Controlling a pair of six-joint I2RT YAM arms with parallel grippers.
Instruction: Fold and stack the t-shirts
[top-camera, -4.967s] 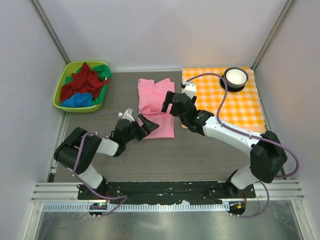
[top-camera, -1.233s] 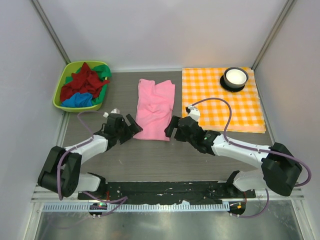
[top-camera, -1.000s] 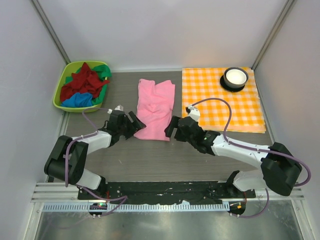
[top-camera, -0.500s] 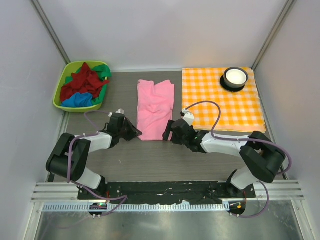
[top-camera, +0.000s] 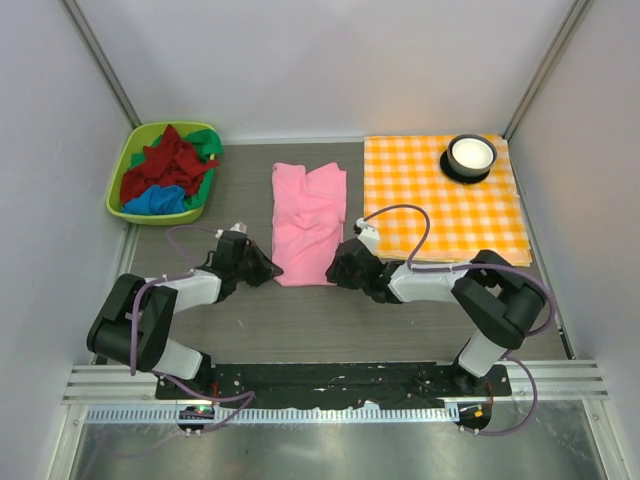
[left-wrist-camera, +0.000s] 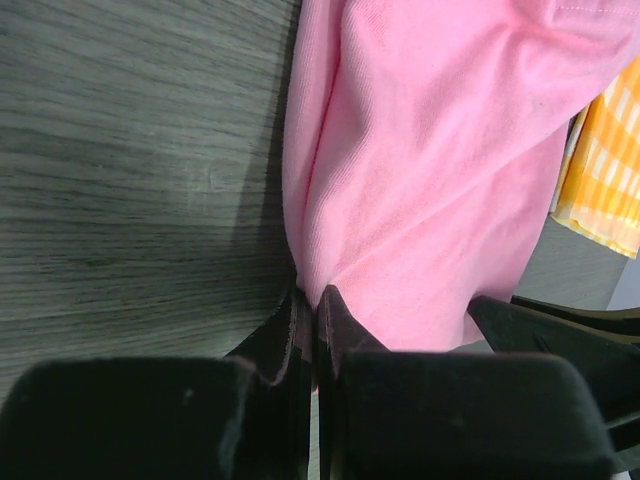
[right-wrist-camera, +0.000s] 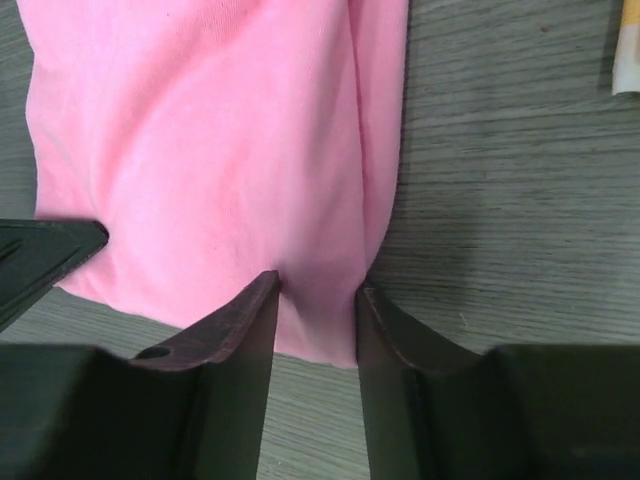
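Folded pink t-shirt (top-camera: 310, 222) at frame centre, long axis top to bottom, left gripper (top-camera: 268, 268) pinching its lower-left corner, right gripper (top-camera: 338, 272) half-open astride the lower-right corner.

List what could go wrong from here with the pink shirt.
1. The left hand pinches only a thin edge at one near corner of the pink t-shirt, so the cloth may slip out when lifted.
2. The right hand straddles the other near corner with its jaws apart. Lifting now would likely raise one side only and skew the shirt.
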